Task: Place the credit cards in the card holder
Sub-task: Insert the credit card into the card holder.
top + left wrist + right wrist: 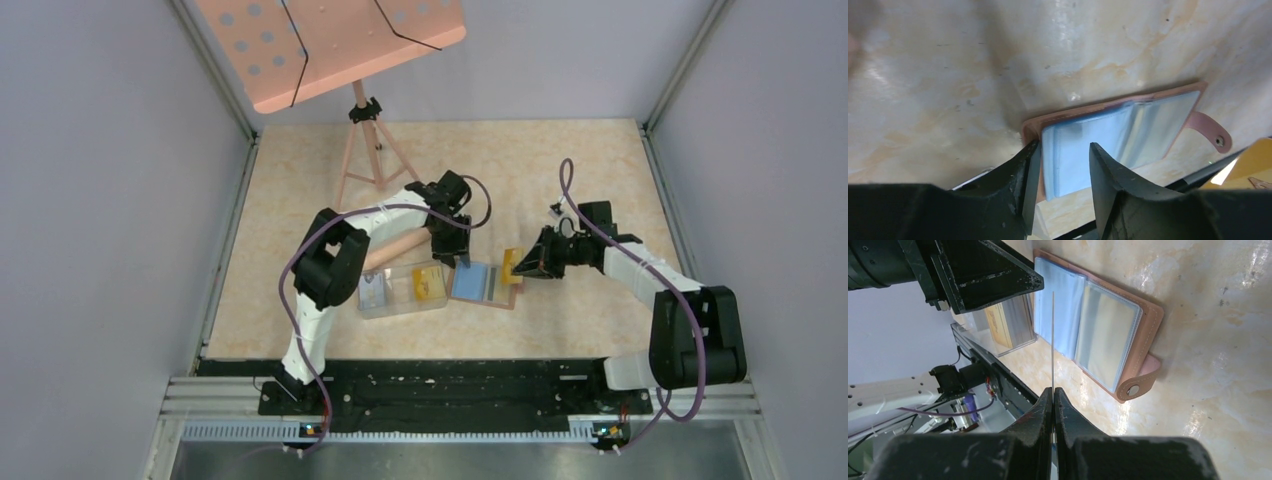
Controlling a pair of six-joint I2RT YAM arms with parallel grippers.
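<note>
The card holder (485,283) is a brown wallet lying open, its clear sleeves (1128,130) facing up. My left gripper (452,255) hovers low over the holder's left end. It is open, and its fingertips (1064,146) straddle the corner of the bluish sleeve pages without pinching them. My right gripper (522,268) is shut on a yellow-orange credit card (512,265) at the holder's right edge. In the right wrist view that card (1053,340) shows edge-on as a thin line rising from the closed fingertips (1053,389) toward the sleeves (1108,325). More credit cards (374,291) lie in a clear box.
The clear plastic box (400,290) sits just left of the holder, with a pale card and a yellow card (430,283) inside. A pink music stand on a tripod (365,150) stands at the back. The holder's snap strap (1135,387) sticks out on its right side.
</note>
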